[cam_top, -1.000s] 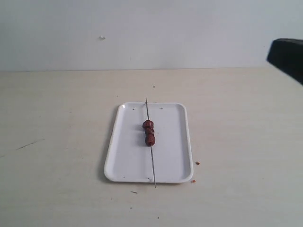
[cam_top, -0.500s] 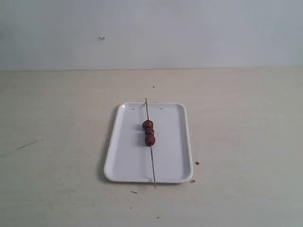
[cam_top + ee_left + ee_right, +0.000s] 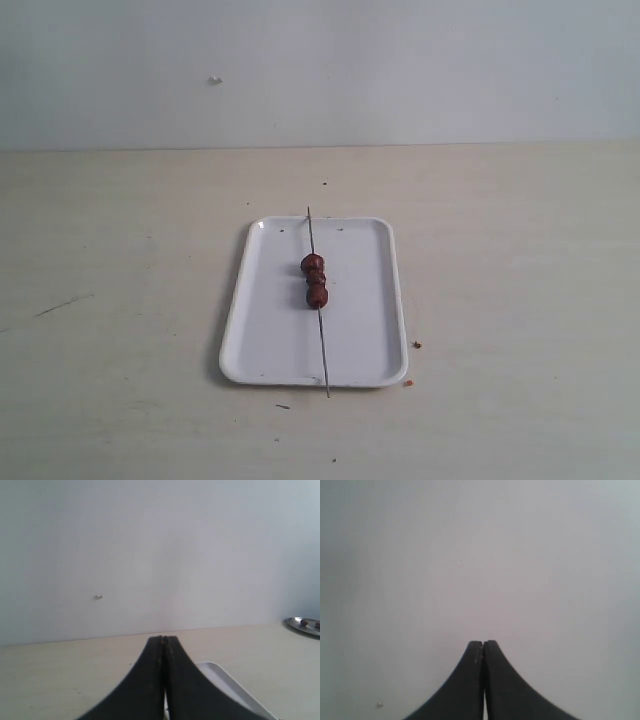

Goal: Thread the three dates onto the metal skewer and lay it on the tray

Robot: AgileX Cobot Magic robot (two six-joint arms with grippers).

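The white tray (image 3: 270, 330) lies in the middle of the beige table. Along its length rests the thin metal skewer (image 3: 322, 345), both ends poking a little past the rim. The three dates (image 3: 315, 279) sit threaded on it in a tight row near the tray's centre. Neither arm shows in the exterior view. My left gripper (image 3: 164, 639) is shut with nothing in it, and a corner of the tray (image 3: 227, 682) shows beside its fingers. My right gripper (image 3: 483, 643) is shut and empty too, facing only the plain wall.
Small reddish crumbs (image 3: 417, 344) lie on the table by the tray's near right corner. A metal dish (image 3: 302, 626) with small red fruits stands far off at the table's edge in the left wrist view. A pale wall backs the table.
A dark arm part that showed at the exterior view's upper right edge one second ago has left the view. The skewer, dates and tray have not moved.
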